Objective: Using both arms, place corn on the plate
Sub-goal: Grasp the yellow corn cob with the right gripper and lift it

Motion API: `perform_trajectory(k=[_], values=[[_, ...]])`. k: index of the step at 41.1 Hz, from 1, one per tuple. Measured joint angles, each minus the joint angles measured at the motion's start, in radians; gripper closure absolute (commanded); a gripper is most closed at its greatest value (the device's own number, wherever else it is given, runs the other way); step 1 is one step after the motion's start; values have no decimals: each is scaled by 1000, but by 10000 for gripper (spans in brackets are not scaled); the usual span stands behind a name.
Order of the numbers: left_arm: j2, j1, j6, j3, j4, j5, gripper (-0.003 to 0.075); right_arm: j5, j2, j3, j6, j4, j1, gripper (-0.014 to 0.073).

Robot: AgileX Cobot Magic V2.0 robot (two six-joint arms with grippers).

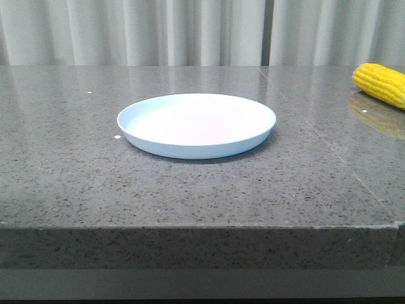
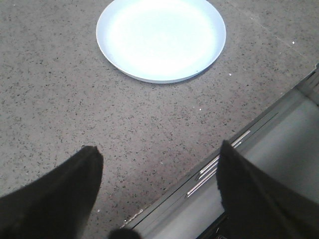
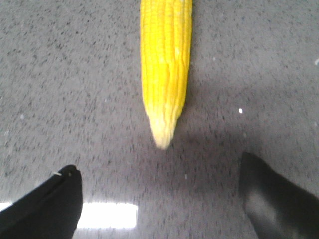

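The left tool (image 2: 159, 172) hangs with its dark fingers (image 2: 65, 196) spread wide above the speckled grey counter (image 2: 75, 99), near its edge; the pale plate (image 2: 119, 59) sits bare beyond.

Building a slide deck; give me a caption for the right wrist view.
Open right gripper hovering over the grey table, lined up with the corn's pale tapered tip.

Glossy speckled stone table (image 1: 76, 171)
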Motion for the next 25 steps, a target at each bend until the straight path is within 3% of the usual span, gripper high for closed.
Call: perform_trajectory(k=[25], values=[[0,0,0,0,0,0,240,-17,468,-342,-27,-10,0,-57]])
